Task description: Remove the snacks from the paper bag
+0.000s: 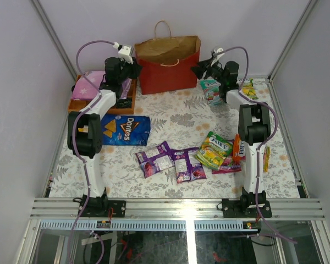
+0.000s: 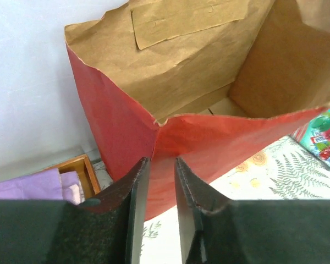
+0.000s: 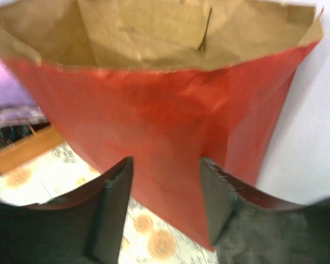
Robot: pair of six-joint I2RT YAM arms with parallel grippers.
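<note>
The red paper bag (image 1: 168, 74) stands upright at the far middle of the table (image 1: 176, 118), mouth open, with an arm at each near corner. The left end effector (image 2: 160, 162) is narrow, its jaws a slim gap apart and lined up on the near-left corner fold. Nothing shows pinched between them, and whether they touch the paper cannot be told. The right end effector (image 3: 165, 162) is wider, jaws apart and bare, facing the red wall by the near-right corner.

The snacks lie out on the table: the blue Doritos bag (image 1: 126, 130) left of centre, purple packets (image 1: 154, 158) and a green packet (image 1: 214, 148) nearer, and another packet (image 1: 210, 91) just right of the bag. The visible part of the kraft inside holds no packet, so the step looks like letting go of the bag and backing away.

To do that well, each side should clear the stiff corner fold and the cord handle. Both should open fully so the paper does not drag, and back away evenly so the bag neither twists nor topples.
</note>
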